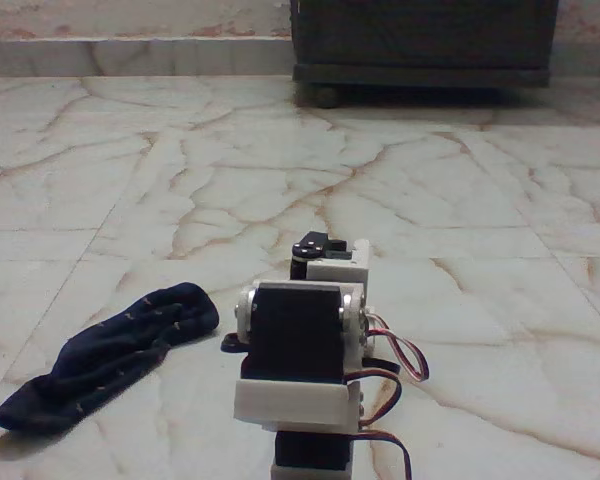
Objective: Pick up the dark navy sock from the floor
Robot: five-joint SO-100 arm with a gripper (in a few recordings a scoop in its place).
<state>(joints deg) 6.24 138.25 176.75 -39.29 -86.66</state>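
Gripper hidden behind the folded white-and-black arm (305,340), so its opening cannot be told. Left of it, the dark navy sock (105,355) lies limp on the marble floor (280,170).

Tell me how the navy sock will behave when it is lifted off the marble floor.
The sock lies crumpled and bent flat, so it will probably sag limply either side of the grip. It looks thin, so likely light. The floor is glossy, so a push would probably slide or bunch the sock rather than roll it.
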